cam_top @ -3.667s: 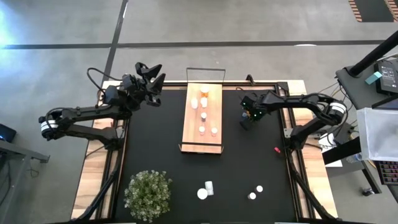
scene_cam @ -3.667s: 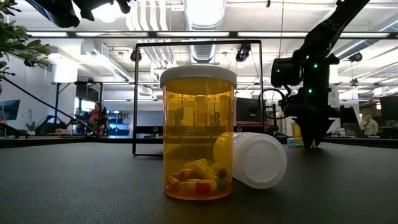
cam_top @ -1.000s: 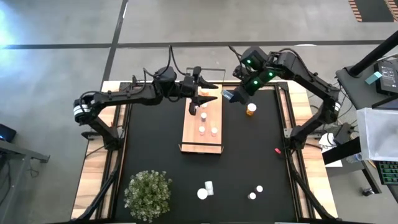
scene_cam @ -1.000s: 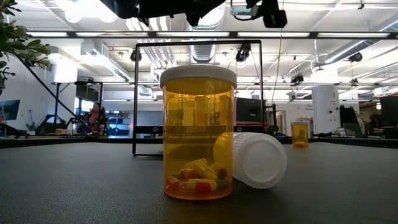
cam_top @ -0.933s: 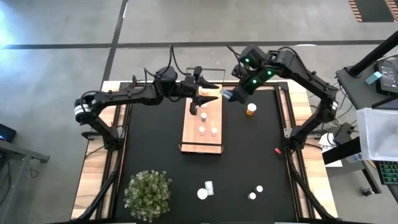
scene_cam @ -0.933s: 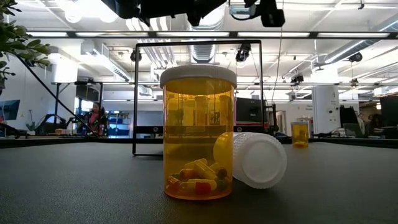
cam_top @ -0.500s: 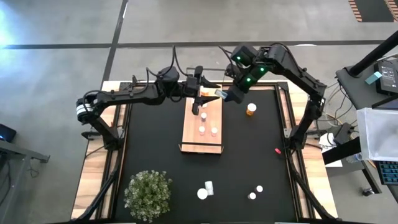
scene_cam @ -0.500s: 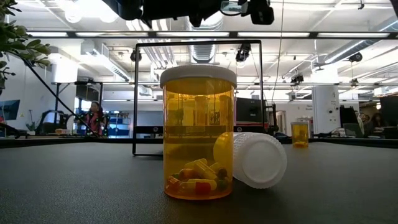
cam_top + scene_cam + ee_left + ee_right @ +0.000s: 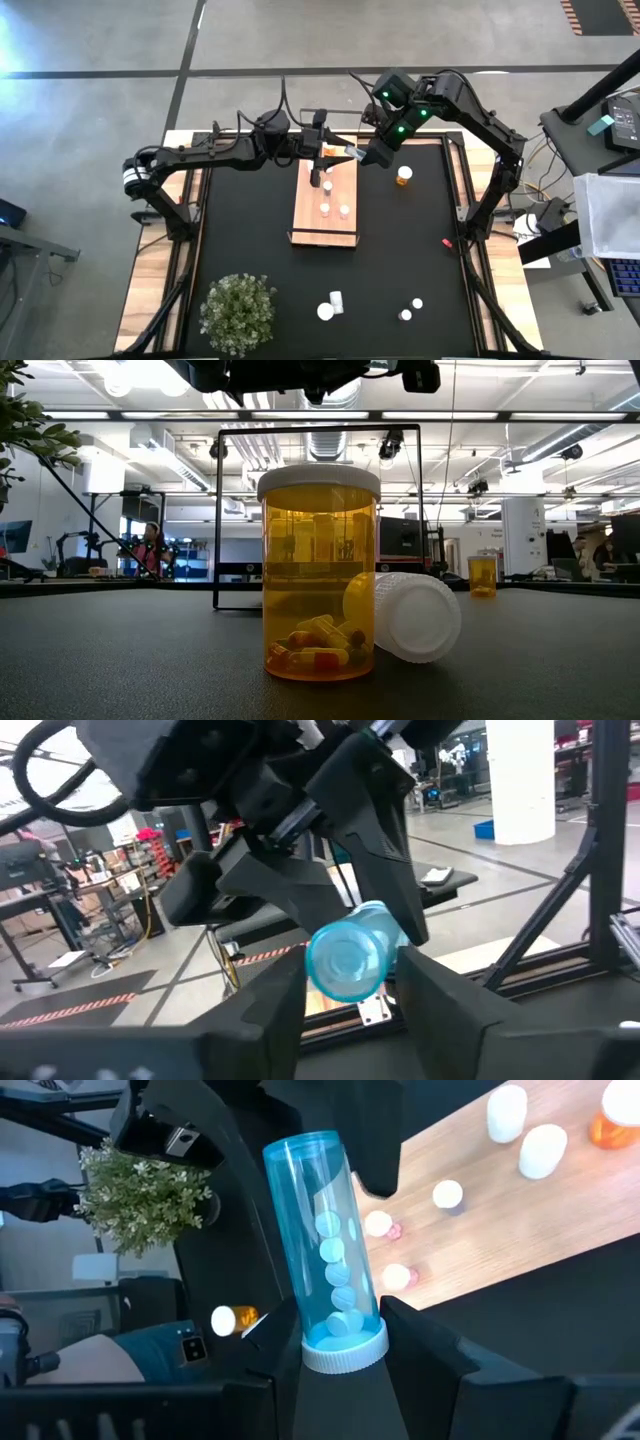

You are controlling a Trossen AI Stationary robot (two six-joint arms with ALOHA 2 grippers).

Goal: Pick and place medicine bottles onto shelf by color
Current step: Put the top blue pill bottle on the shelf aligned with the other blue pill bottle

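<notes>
Handover is the step: the blue bottle hangs above the shelf, near the table's far edge, clamped at its cap end by the right gripper, its base between the left gripper fingers, closing. Right should release only once left grips firmly. Black mat covers the table; an open workshop lies behind.

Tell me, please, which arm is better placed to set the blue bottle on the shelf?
Probably the left: only the right grips the blue bottle yet, but the left pincer sits directly above the shelf, whereas the right pincer hangs beyond its edge, over the black mat.
</notes>
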